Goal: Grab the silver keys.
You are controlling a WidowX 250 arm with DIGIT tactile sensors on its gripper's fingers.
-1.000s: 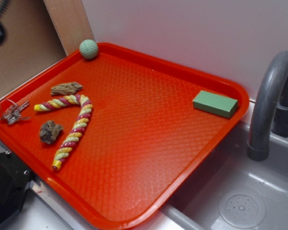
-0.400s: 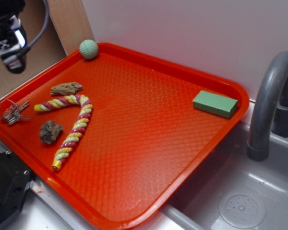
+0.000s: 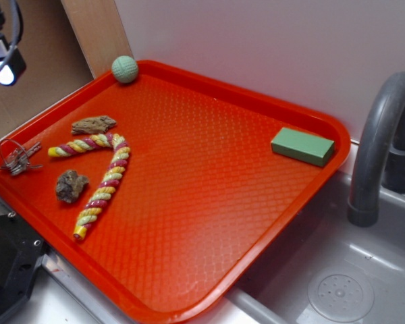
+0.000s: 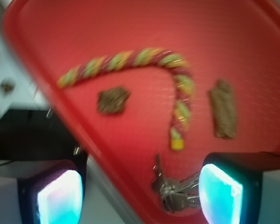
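The silver keys [image 3: 17, 158], shiny metal on a thin wire ring, lie at the left corner of the red plastic tray [image 3: 209, 202], whose floor is a fine waffle grid. Beside them lies a bent twisted rope [image 3: 98, 177], flanked by two rough brown chunks [image 3: 70, 185]. The end effector [image 4: 140, 193] hangs released above the keys, glowing fingers [image 4: 220, 193] apart.

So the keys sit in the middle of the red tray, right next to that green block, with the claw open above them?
Not quite. The silver keys lie at the red tray's left edge, far from the green block, which sits at the opposite side; the exterior view shows this. The rest holds: in the wrist view the claw is open above the keys.
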